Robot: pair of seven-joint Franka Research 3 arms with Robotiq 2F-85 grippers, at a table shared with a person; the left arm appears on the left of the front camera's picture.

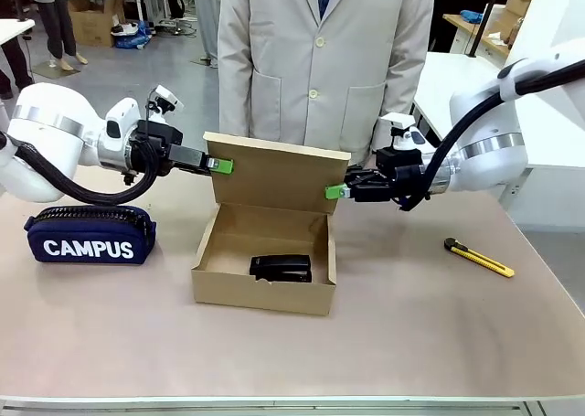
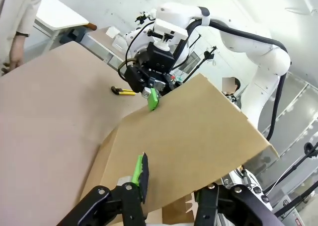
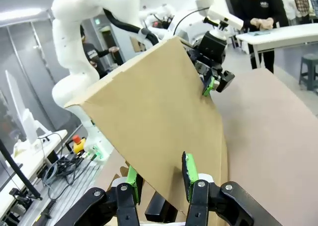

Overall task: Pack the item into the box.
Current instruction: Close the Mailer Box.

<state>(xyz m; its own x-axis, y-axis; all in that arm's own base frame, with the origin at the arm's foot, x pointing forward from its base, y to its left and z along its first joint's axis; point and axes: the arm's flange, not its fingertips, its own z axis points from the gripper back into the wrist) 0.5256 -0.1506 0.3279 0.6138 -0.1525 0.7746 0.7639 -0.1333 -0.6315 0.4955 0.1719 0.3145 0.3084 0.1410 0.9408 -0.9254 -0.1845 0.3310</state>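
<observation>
At the lid's (image 1: pixel 279 174) left edge my left tool (image 1: pixel 219 165) is pinched tight on the cardboard; my right tool (image 1: pixel 335 192) nips the opposite edge. Below, the stapler (image 1: pixel 281 269) lies flat inside the box (image 1: pixel 260 293) on the bench (image 1: pixel 411 325). I'd swing both tools forward and down together, evenly, so the upright lid folds without twisting or dragging the box.

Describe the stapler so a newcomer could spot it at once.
Find the open cardboard box in the middle. On its floor lies the stapler, small, black and elongated. Unlike the navy pencil case and yellow utility knife, it sits inside.
</observation>
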